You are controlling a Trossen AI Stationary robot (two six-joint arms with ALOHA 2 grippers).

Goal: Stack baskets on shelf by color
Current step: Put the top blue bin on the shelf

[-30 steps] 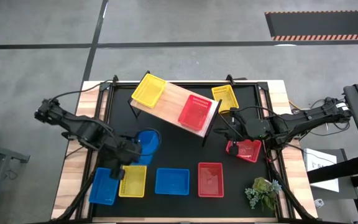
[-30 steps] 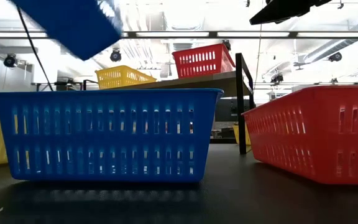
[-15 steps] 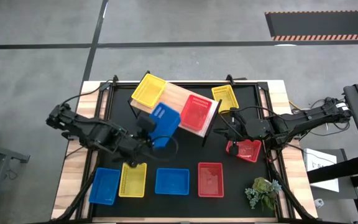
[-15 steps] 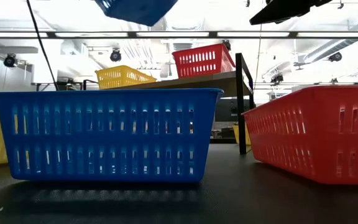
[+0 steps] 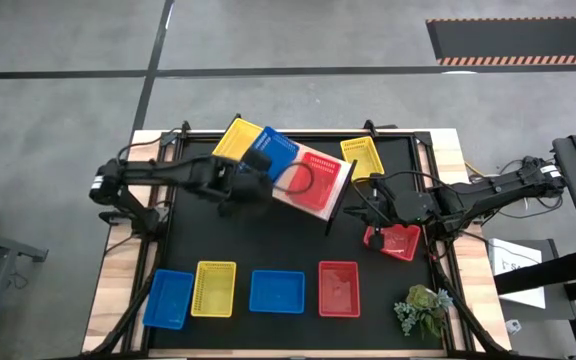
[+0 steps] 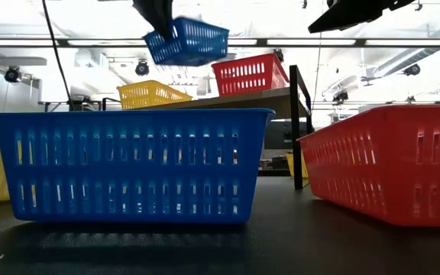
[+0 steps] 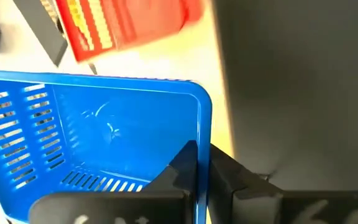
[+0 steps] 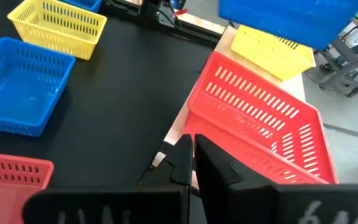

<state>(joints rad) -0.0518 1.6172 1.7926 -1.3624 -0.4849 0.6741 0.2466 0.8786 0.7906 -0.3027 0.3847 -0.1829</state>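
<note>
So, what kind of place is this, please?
Probably a robot lab or workshop: two robot arms work at a black table on a bare concrete floor, with ceiling beams and hanging lamps behind. The left gripper lifts a blue basket.

In the high view, the shelf (image 5: 280, 193) lay slantwise across the upper middle of the table (image 5: 298, 245). The end basket (image 5: 236, 143) sat on the shelf's upper-left end and the far-end basket (image 5: 315, 182) on its lower-right end. Between them, above the plank, the lifted basket (image 5: 274, 155) hung in the left gripper (image 5: 256, 180), which reached in from the frame's left. The corner basket (image 5: 362, 157) lay on the table just right of the shelf. The right-side basket (image 5: 396, 241) lay below the right gripper (image 5: 373, 216). A row of four baskets (image 5: 276, 291) lined the table's lower edge, with a plant (image 5: 423, 310) at the lower right.
</note>
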